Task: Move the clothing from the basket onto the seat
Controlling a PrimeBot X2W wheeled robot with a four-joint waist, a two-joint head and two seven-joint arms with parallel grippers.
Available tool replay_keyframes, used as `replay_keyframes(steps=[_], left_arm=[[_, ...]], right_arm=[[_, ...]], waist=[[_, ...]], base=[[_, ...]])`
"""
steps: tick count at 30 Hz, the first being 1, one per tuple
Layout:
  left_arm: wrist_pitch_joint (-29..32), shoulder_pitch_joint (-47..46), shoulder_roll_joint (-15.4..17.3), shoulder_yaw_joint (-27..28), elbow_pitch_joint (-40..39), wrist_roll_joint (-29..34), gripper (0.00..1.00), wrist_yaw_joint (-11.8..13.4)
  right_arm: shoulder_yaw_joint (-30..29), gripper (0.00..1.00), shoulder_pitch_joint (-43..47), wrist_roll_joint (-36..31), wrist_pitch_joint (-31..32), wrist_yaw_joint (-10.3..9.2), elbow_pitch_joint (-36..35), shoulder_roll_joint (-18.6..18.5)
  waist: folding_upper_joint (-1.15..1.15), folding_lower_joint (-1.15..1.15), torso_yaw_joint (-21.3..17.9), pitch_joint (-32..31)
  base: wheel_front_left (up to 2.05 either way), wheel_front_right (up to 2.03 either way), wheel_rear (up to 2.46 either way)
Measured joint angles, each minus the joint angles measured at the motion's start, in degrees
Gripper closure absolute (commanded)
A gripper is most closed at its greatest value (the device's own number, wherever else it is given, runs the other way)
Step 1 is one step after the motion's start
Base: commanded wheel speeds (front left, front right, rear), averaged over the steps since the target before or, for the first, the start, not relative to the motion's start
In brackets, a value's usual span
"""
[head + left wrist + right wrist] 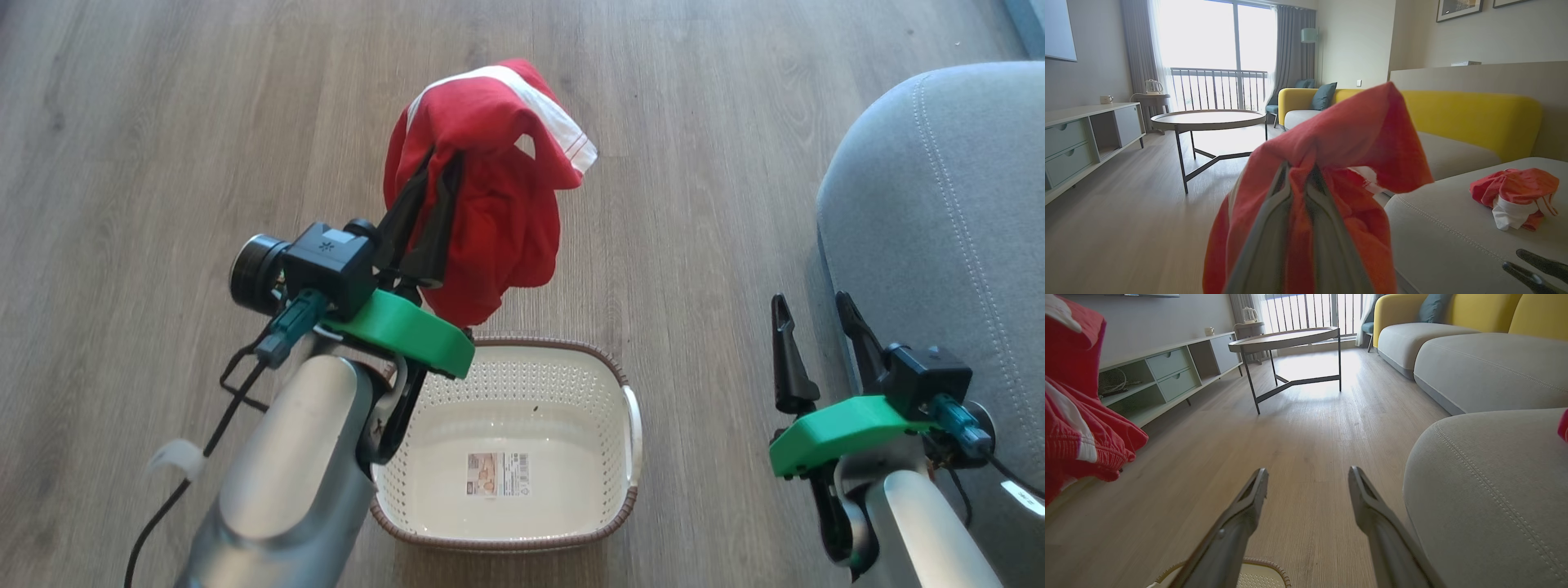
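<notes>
Right gripper (812,302), jaws wide: bare floor (702,212) ahead of it, free up to a round table (1286,337). Seat (939,204) edge rises just to its right; contact with the outer finger uncertain. To its left the basket (630,425) mouth lies open, left forearm (286,474) overhanging the far rim. Clothing (498,212) hanging from the left gripper (437,184) blocks the space above the basket's forward rim. A red bundle (1515,192) takes part of the seat top.

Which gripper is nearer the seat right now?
Right. The right gripper hangs open just beside the rounded edge of the seat; the left gripper is farther off, shut on the clothing near the basket.
</notes>
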Motion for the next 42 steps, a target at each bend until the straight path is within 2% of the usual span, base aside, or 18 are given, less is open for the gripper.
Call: replay_keyframes(steps=[5, 9, 11, 27, 32, 42], left_arm=[[0.00, 0.00, -0.04, -0.23, -0.38, 0.25, 1.00, 0.01], [0.00, 0.01, -0.05, -1.25, -0.46, 0.23, 1.00, -0.01], [0.00, 0.01, -0.13, -2.33, -0.52, 0.23, 1.00, -0.16], [0.00, 0.00, -0.36, -8.12, -1.01, -1.32, 1.00, 0.35], [0.00, -0.01, -0.38, -9.43, -1.03, -1.81, 1.00, 0.42], [0.00, -0.82, -0.40, -12.27, -0.92, -3.13, 1.00, 0.40]], right_arm=[[0.27, 0.00, -0.01, 0.09, 0.00, 0.00, -0.12, 0.07], [3.05, 0.00, -0.20, 1.52, 0.00, 0.00, -1.58, -0.10], [8.28, 0.00, -1.05, 3.60, 0.01, 0.00, -3.09, -1.34], [33.74, 0.00, -15.81, 15.51, 0.01, 0.00, -5.12, -8.64], [37.16, 0.00, -18.76, 16.90, 0.01, 0.00, -4.35, -9.16], [39.80, 0.00, -23.29, 17.07, 0.01, 0.00, 0.60, -8.50]], waist=[[0.00, 0.00, -0.06, 0.20], [0.00, 0.00, 0.01, 0.47], [0.00, 0.00, 0.13, 0.74], [0.00, 0.00, 2.49, 1.05], [0.00, 0.00, 3.09, 1.32], [0.00, 0.00, 4.27, 1.80]], base=[[0.00, 0.00, 0.00], [0.00, 0.00, 0.00], [0.00, 0.00, 0.00], [0.00, 0.00, 0.00], [0.00, 0.00, 0.00], [0.00, 0.00, 0.00]])
